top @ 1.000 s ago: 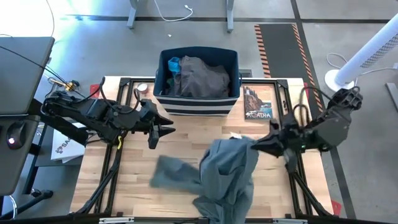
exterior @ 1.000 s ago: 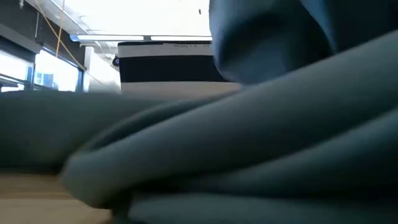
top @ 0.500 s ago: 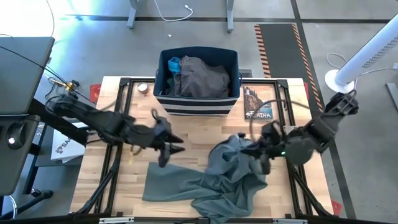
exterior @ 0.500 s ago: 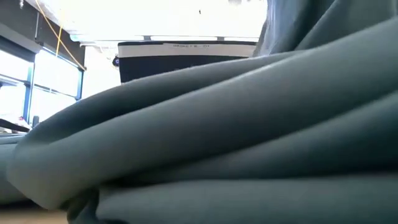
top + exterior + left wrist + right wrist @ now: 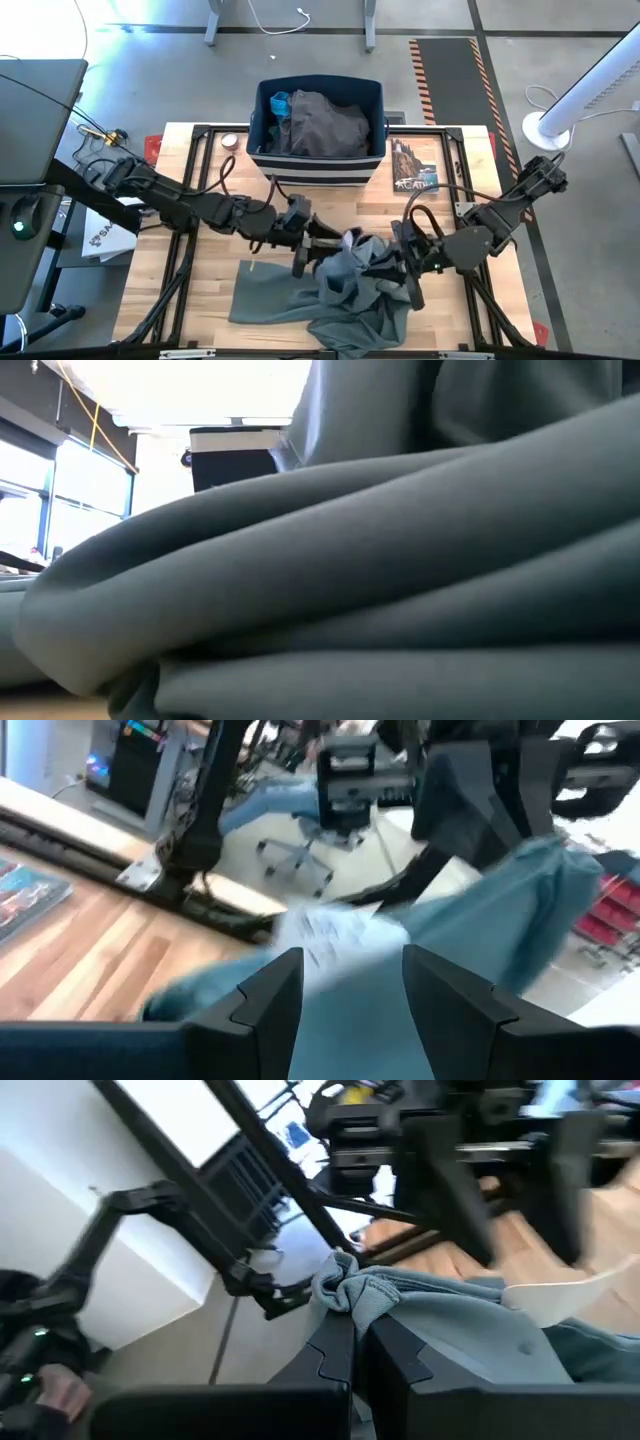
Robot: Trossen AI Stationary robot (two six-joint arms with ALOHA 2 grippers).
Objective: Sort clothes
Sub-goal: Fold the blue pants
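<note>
One soft grey-green shirt (image 5: 330, 295) lies crumpled on the near middle of the pale wooden table (image 5: 210, 290), filling the low view. Right gripper (image 5: 385, 268) is clenched on a bunched fold, lifting it off the heap. Left gripper (image 5: 328, 248), fingers parted, sits just beside that raised fold, grasping nothing visible. Step looks like a two-arm pickup or handover; next the left needs to close on cloth. Farther back, the navy fabric bin with white stripes (image 5: 318, 165) already holds dark grey-brown trousers (image 5: 325, 122) and a bright blue piece (image 5: 278, 101).
</note>
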